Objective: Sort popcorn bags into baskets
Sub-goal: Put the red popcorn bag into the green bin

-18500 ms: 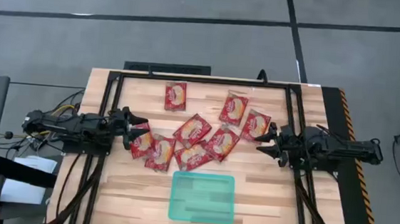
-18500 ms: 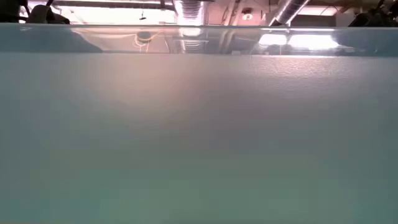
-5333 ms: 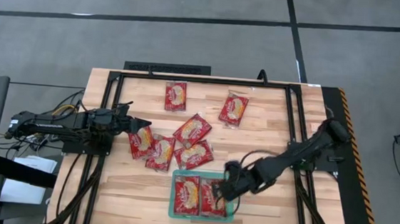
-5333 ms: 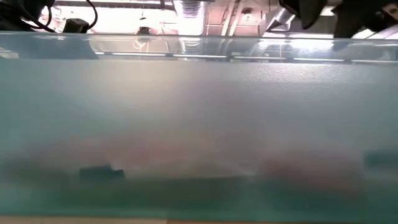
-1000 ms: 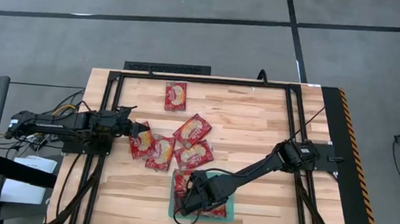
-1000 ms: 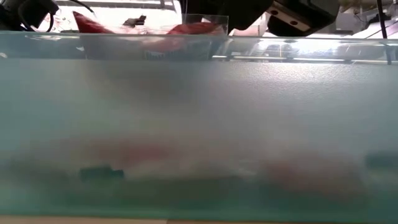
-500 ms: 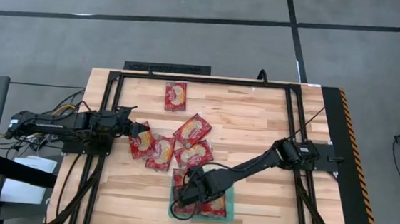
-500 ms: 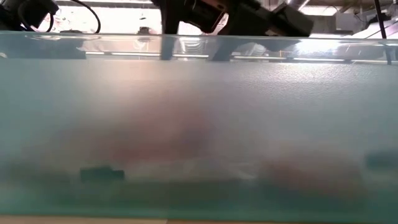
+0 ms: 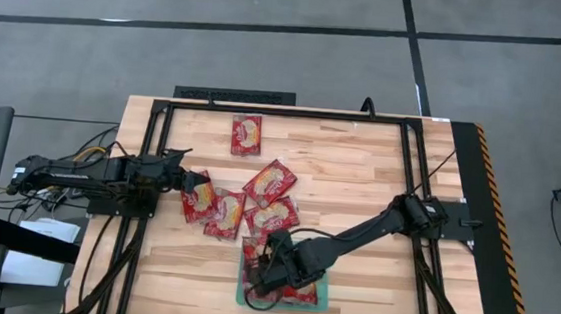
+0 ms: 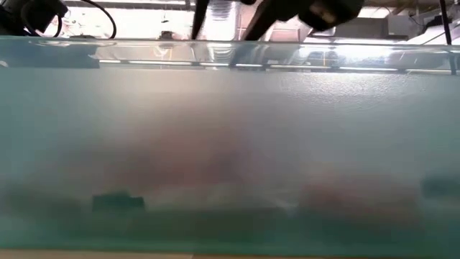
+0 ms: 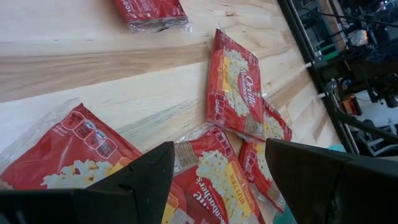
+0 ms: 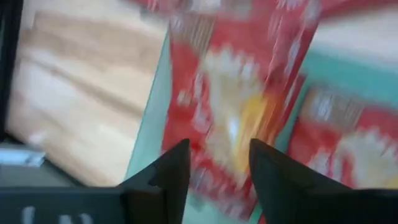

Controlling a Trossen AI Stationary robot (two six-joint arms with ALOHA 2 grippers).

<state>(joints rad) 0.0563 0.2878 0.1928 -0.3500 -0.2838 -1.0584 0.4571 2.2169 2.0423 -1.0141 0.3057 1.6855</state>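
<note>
High view: five popcorn bags (image 9: 246, 134) outside one basket (image 9: 239, 296).

Dark jointed arms (image 9: 365, 232), seemingly black cables (image 9: 89, 149)

From table height, the tray's (image 10: 230, 144) frosted teal wall fills nearly the whole picture; what lies behind it shows only as vague reddish and dark smears. From above, the right arm covers most of the tray (image 9: 242, 296), hiding much of the popcorn bags (image 9: 295, 295) under it. The right wrist view is smeared: the bag (image 12: 239, 118) ahead of that claw has no readable print. In the left wrist view, the fingers (image 11: 146, 180) of the left claw (image 11: 221, 180) cover parts of the nearest bags (image 11: 74, 155), and one packet (image 11: 149, 11) is cut by the picture's edge.
</note>
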